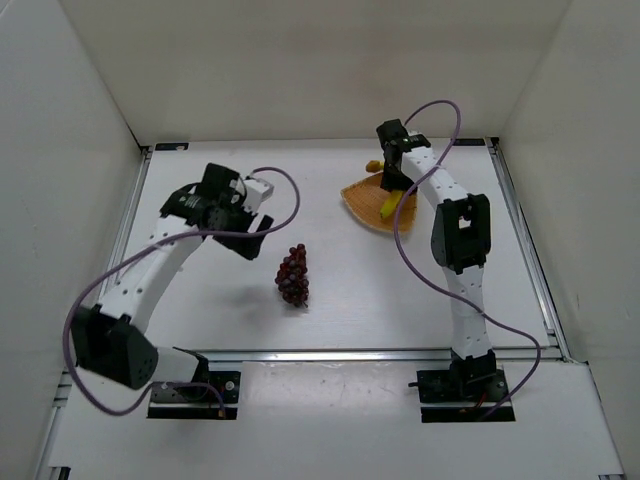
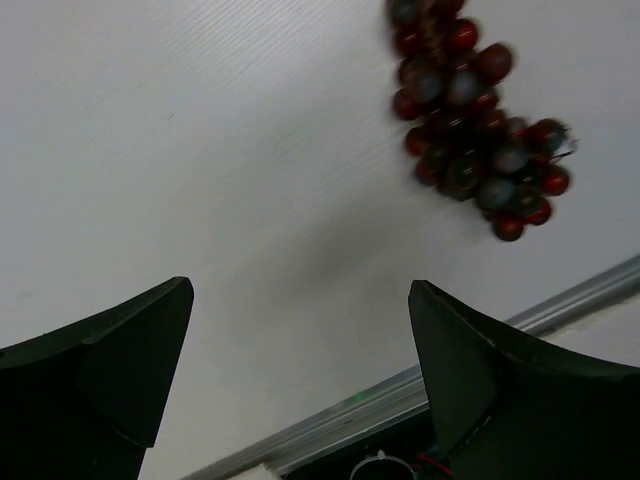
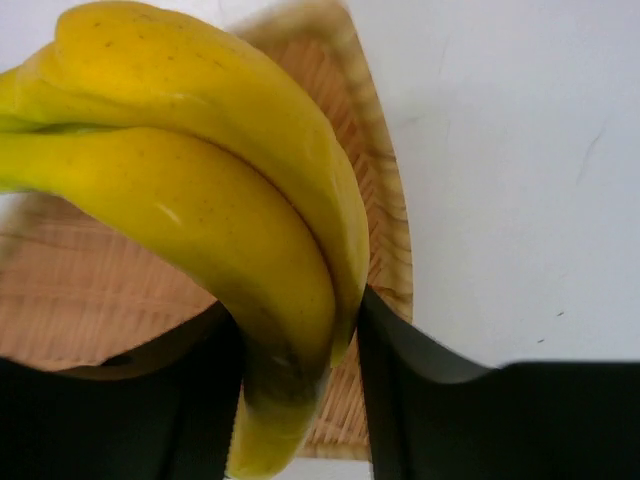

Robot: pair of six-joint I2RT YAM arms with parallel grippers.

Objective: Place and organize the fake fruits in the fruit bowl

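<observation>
The woven wicker fruit bowl (image 1: 362,203) lies at the back right of the table. My right gripper (image 1: 393,185) is over it, opening around the yellow banana (image 1: 387,206). The right wrist view shows the banana (image 3: 230,230) between the black fingers above the bowl (image 3: 385,210). The dark red grapes (image 1: 293,275) lie on the table in the middle. My left gripper (image 1: 258,232) is open and empty, up and left of them. In the left wrist view the grapes (image 2: 475,120) lie beyond the wide-apart fingers (image 2: 470,350).
White walls close in the table on the left, back and right. Metal rails (image 1: 350,352) run along the table's edges. A purple cable loops off each arm. The rail also shows in the left wrist view (image 2: 400,400).
</observation>
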